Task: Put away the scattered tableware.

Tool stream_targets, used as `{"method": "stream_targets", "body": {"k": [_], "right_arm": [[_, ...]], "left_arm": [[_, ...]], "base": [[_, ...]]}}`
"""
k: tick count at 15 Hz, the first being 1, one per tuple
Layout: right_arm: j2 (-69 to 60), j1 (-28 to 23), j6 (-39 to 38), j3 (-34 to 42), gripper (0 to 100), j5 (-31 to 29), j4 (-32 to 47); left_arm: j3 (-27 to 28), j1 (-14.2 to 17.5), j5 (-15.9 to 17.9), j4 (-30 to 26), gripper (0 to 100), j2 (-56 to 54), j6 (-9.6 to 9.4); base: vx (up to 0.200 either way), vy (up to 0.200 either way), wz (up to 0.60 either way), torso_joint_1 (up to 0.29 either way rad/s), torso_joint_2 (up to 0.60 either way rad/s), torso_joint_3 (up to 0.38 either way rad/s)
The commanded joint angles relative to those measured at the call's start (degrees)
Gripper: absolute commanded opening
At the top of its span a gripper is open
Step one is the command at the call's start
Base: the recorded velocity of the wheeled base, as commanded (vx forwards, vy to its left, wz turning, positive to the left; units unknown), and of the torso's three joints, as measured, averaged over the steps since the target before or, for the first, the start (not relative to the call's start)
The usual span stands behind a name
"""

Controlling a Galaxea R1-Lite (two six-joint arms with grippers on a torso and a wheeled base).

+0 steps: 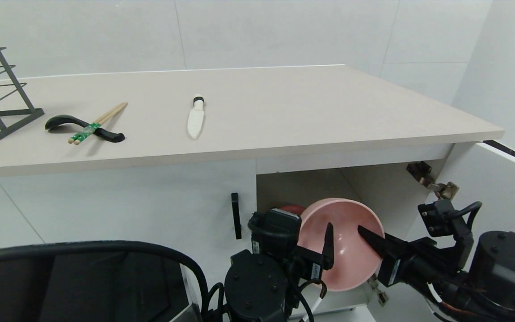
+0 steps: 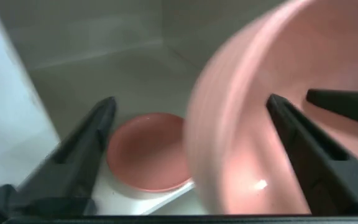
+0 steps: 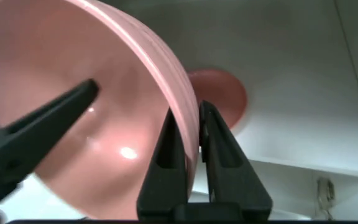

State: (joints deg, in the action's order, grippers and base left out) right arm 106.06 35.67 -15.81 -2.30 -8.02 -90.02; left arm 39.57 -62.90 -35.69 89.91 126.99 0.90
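Both grippers are hanging low and close in, at the mouth of the open cabinet (image 1: 320, 185) under the counter (image 1: 306, 103). The right gripper (image 3: 190, 112) is holding the pink bowl (image 1: 349, 264) by its rim, its jaws pressing together on the wall, one inside and one outside. The bowl is hanging steeply tilted in the air, its inside turned up and outward from the cabinet. The left gripper (image 2: 190, 102) is standing with its jaws wide apart, straddling the bowl's other side. One finger (image 2: 297, 149) is lying inside the bowl and the other is sitting outside it; whether either is touching the wall I cannot tell.

Behind and below the bowl, a smaller reddish dish (image 2: 145, 155) is resting on the cabinet's white floor. The cabinet door (image 1: 499, 192) on the right is standing swung open, and the door beside the opening, with a black handle (image 1: 236, 215), is sitting shut.

Up on the counter, a white knife (image 1: 196, 118) is lying alone near the middle. Well to its left, a pair of wooden chopsticks (image 1: 110, 112) is lying across a black spoon (image 1: 58, 123). A dark wire rack (image 1: 16, 125) is standing at the counter's left end.
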Motion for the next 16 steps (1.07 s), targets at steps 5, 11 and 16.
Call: {"method": "stream_targets", "body": {"k": [5,11,16], "right_arm": [[6.18,-1.57,-0.01,0.02,0,-0.24,0.02],[4.16,-1.74,-0.36,1.16,0,-0.33,0.02],[1.17,1.86,-1.24,2.13,0,-4.81,0.02]], "left_arm": [[-11.62,-3.01,5.02,0.09,100,-11.24,1.82],[-29.99,-2.66,13.02,0.09,100,-25.39,2.09],[-39.57,-1.78,12.93,0.09,100,-38.57,1.73]], "base": [[0.000,0.000,0.00,0.000,0.00,0.000],[0.000,0.000,0.00,0.000,0.00,0.000],[0.000,0.000,0.00,0.000,0.00,0.000]]}}
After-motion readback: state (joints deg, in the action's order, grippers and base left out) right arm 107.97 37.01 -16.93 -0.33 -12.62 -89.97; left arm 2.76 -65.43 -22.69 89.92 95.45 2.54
